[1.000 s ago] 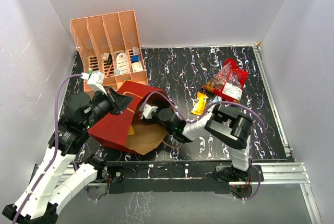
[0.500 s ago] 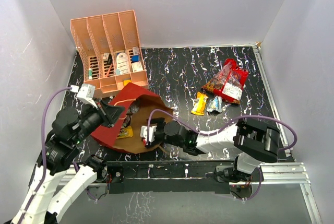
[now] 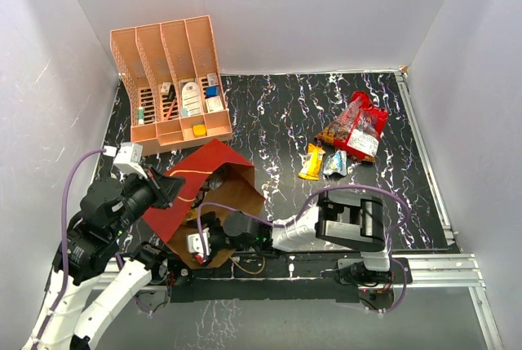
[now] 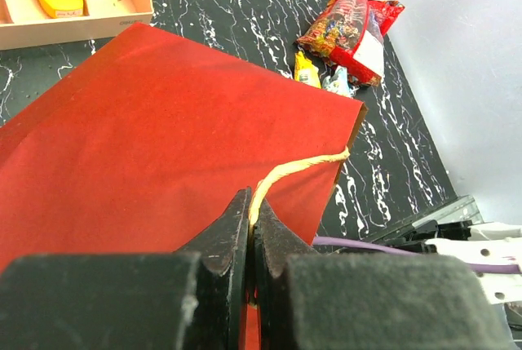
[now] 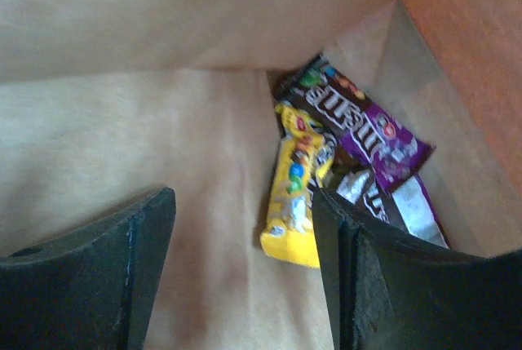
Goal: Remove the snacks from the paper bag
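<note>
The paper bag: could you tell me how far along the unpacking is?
Out on the table: red sweets bag, orange packet, silver-blue packet. In hand: left gripper pinches the handle of the paper bag; right gripper open inside. Left inside: yellow packet, purple packet, brown-silver packet.

Left arm [image 3: 114, 297]: white shells, black joints.
Right arm [image 3: 351, 219]: black housings, white link.
Cables [image 3: 72, 179]: lilac, one per arm.
Left gripper [image 4: 250, 203]: matte black, tapered fingers.
Right gripper [image 5: 241, 219]: black, blocky fingers.

One paper bag [image 3: 208, 158], one rack [image 3: 175, 131], three snacks [image 3: 355, 128] outside.
</note>
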